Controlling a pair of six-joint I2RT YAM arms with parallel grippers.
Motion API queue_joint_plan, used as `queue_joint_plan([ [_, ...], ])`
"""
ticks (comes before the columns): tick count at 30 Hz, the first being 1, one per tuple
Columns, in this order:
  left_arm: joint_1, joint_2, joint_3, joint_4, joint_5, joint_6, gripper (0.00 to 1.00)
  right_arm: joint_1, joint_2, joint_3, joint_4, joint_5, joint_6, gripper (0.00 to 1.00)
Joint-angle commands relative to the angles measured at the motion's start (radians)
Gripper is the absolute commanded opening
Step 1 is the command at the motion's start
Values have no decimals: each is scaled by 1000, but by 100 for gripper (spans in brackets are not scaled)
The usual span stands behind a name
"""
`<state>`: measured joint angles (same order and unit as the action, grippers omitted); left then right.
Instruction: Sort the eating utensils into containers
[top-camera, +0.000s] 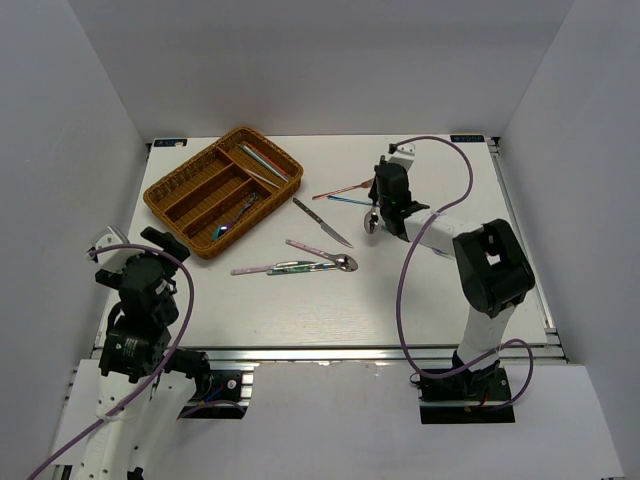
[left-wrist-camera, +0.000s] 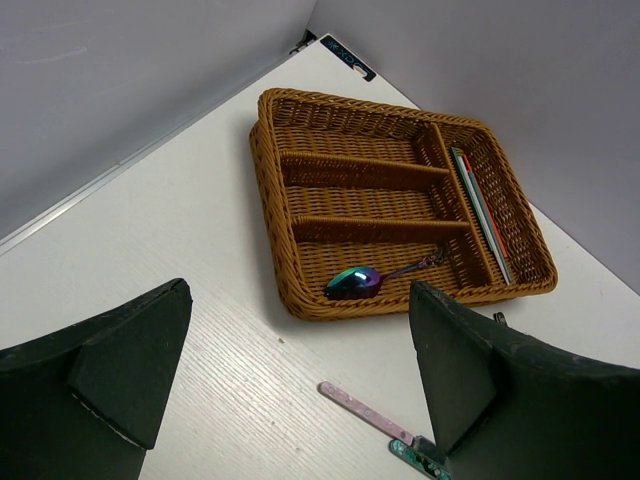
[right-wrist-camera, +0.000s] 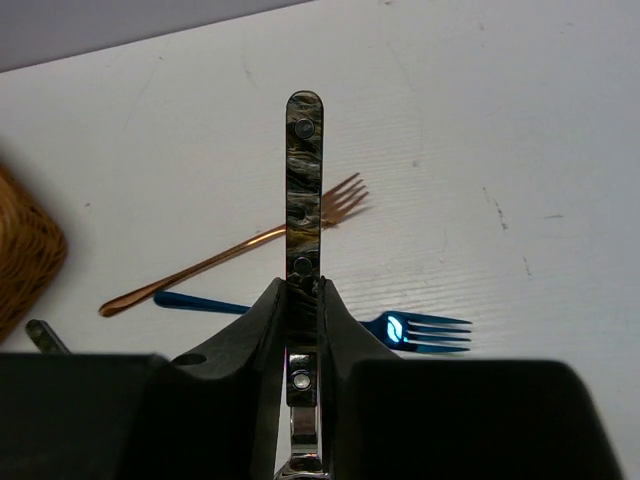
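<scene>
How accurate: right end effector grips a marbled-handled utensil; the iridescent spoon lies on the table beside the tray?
One error: the iridescent spoon lies inside the tray, per the left wrist view. The right end effector does grip the marbled-handled utensil.

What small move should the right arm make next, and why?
Probably carry the spoon left toward the tray. The right hand is shut on its marbled handle and holds it above a copper fork and a blue fork. A purple spoon already lies in the tray's long slot nearest the arms, so that slot looks like the right place.
</scene>
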<state>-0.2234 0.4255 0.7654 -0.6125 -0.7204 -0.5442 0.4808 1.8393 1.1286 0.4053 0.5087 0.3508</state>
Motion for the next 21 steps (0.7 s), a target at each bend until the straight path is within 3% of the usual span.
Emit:
queue_joint_plan([
  [1, -4, 10, -5, 11, 10, 12, 98, 18, -38, 55, 118, -28, -21, 0],
  [6, -2, 10, -6, 11, 9, 12, 98, 25, -54, 108, 92, -137, 97, 0],
  [9, -2, 12, -3, 5, 1, 10, 98, 39, -75, 135, 0, -200, 273, 0],
  [15, -2, 2, 5, 2, -22, 3, 98, 209, -95, 95, -3, -98, 640, 0],
  [21, -1, -85, 32, -82, -189, -80, 98, 367, 119, 253, 113, -22, 899, 0],
])
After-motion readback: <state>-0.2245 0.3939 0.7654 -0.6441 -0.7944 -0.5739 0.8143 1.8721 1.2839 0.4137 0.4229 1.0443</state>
